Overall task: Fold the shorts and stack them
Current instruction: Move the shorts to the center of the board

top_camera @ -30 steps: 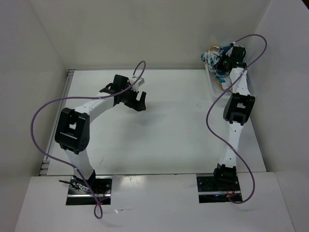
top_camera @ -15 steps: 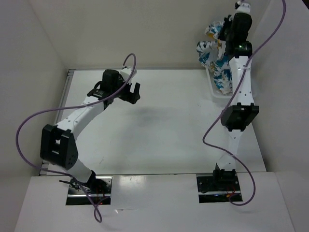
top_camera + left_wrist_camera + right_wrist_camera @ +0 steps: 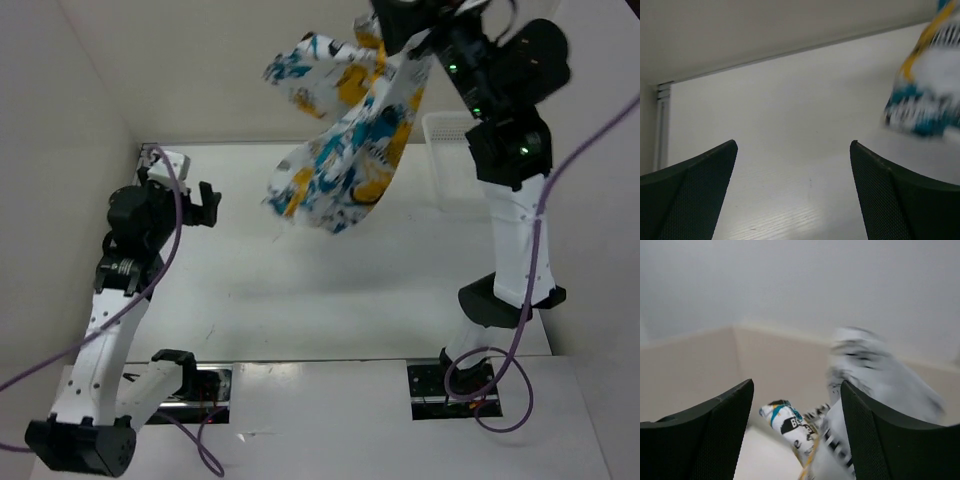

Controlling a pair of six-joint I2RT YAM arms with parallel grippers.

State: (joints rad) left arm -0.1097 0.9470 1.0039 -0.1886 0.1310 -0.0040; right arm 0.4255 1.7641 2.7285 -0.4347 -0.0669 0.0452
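- White walls closed in the white table (image 3: 330, 300) on three sides, and a white mesh basket (image 3: 448, 128) stood at its far right edge.
- I saw the shorts (image 3: 345, 130) aloft above the far middle of the table. They were spread and billowing below my raised right arm, clear of both the surface and the basket.
- My right hand (image 3: 796, 387) was up near the top of the overhead view. Its wrist camera showed the fingers apart, with blurred printed cloth low in the gap. I could not tell whether they pinched the fabric or it was merely draped there.
- My left hand (image 3: 207, 205) sat at the left side of the table, jaws spread wide with nothing in them. Its camera caught a blurred corner of the shorts off to the right, well apart from the fingers.
- I judged the cloth light, limp and not fragile. It would flap and crumple, and it would never hold a shape by itself.
- The best hold, to my mind, was at the waistband corners, one per hand, so the garment could be drawn flat before any fold. A pinch in the middle would only bunch it.
- I judged the task barely begun: nothing was laid flat or folded, and there was no stack.
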